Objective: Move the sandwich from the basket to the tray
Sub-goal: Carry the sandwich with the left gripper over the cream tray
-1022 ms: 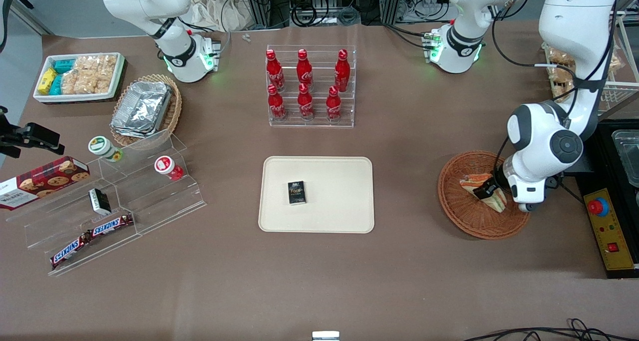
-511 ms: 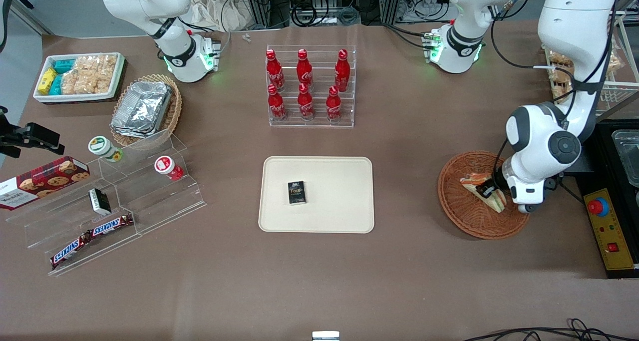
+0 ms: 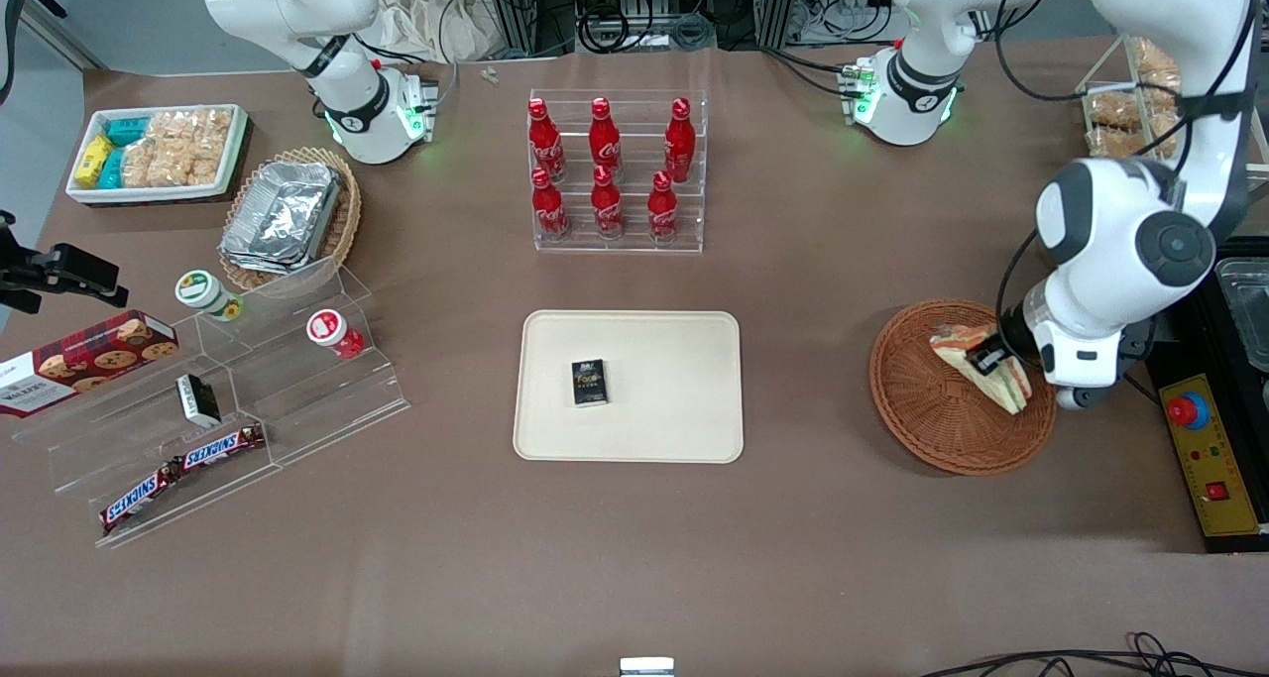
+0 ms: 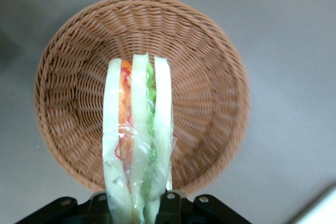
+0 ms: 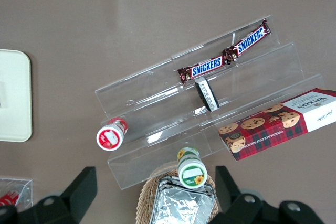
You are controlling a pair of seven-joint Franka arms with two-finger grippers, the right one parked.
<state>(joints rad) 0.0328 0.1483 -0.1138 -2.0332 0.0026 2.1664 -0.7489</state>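
The sandwich (image 3: 981, 365) (image 4: 137, 135), a wrapped wedge of pale bread with orange and green layers, hangs above the reddish-brown wicker basket (image 3: 927, 409) (image 4: 210, 77). My gripper (image 3: 991, 362) (image 4: 137, 209) is shut on the sandwich's wide end, one finger against each outer slice. The sandwich is lifted off the basket floor, over the basket's part nearest the working arm. The cream tray (image 3: 664, 355) lies at mid-table with a small black box (image 3: 589, 382) on it.
A clear rack of red cola bottles (image 3: 617, 173) stands farther from the front camera than the tray. A yellow control box (image 3: 1207, 454) sits beside the basket at the working arm's end. A clear stepped display (image 3: 213, 399) with snacks lies toward the parked arm's end.
The gripper has risen with the sandwich, lifting it off the basket floor and carrying it slightly toward the working arm's end. The arm's elbow has swung upward.
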